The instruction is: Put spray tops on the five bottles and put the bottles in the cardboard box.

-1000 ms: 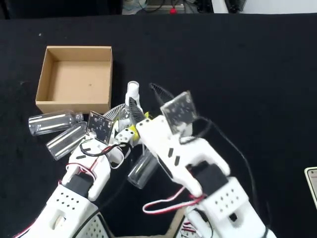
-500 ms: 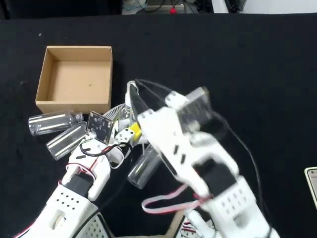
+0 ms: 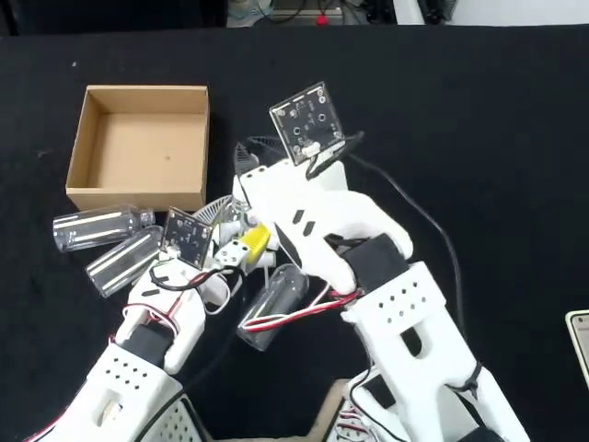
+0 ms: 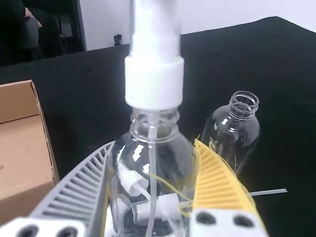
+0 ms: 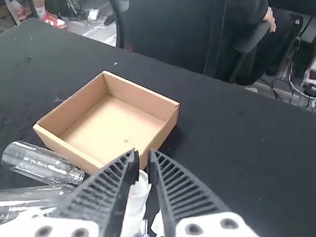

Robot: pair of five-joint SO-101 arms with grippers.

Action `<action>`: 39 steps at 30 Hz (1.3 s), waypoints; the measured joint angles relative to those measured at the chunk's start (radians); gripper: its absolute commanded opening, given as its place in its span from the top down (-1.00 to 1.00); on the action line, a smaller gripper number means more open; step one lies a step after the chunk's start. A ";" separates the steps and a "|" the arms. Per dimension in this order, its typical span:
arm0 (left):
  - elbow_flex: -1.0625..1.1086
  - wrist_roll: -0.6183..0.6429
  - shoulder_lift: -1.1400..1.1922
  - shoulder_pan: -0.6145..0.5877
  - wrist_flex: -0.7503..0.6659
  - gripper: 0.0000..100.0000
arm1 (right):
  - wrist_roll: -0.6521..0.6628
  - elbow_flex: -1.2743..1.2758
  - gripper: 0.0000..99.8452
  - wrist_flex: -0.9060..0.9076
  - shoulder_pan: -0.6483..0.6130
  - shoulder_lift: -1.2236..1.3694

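Note:
My left gripper [image 3: 230, 228] is shut on an upright clear bottle [image 4: 148, 173], gripped between its grey and yellow fingers. A white spray top [image 4: 154, 74] sits on the bottle's neck, its dip tube hanging inside. From above, my right gripper [image 5: 142, 154] is closed next to that spray top [image 5: 138, 193], its ribbed fingers [image 3: 262, 149] nearly touching. The cardboard box [image 3: 138, 97] stands empty at the far left. Two capless bottles [image 3: 97, 227] [image 3: 124, 261] lie in front of the box. A third bottle [image 3: 271, 304] lies between the arms.
Another capless bottle [image 4: 232, 128] stands just beyond the held one, and a loose thin tube [image 4: 269, 191] lies on the black cloth beside it. The box wall [image 4: 22, 143] is close to my left gripper. The cloth to the right is bare.
My right arm has shifted slightly and rolled its wrist, closing its gripper next to the spray top. The left arm and the held bottle have stayed still.

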 measured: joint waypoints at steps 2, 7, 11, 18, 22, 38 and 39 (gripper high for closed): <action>0.000 0.000 0.000 0.002 0.000 0.84 | 0.000 0.000 0.92 0.012 0.000 -0.003; 0.000 0.000 0.000 0.003 0.000 0.84 | 0.000 -0.008 0.92 0.098 -0.008 -0.023; 0.002 0.000 0.002 0.003 0.002 0.84 | 0.000 -0.008 0.92 0.126 -0.021 -0.032; 0.002 0.000 0.002 0.000 0.002 0.84 | 0.000 -0.012 0.92 0.137 -0.052 -0.038; 0.002 0.000 0.002 0.002 0.002 0.84 | 0.000 -0.012 0.91 0.170 -0.052 -0.101; 0.000 0.000 0.000 -0.075 0.000 0.85 | 0.002 0.170 0.91 0.247 0.345 -0.545; 0.000 0.000 0.000 -0.075 0.000 0.85 | 0.002 0.196 0.91 0.247 0.390 -0.545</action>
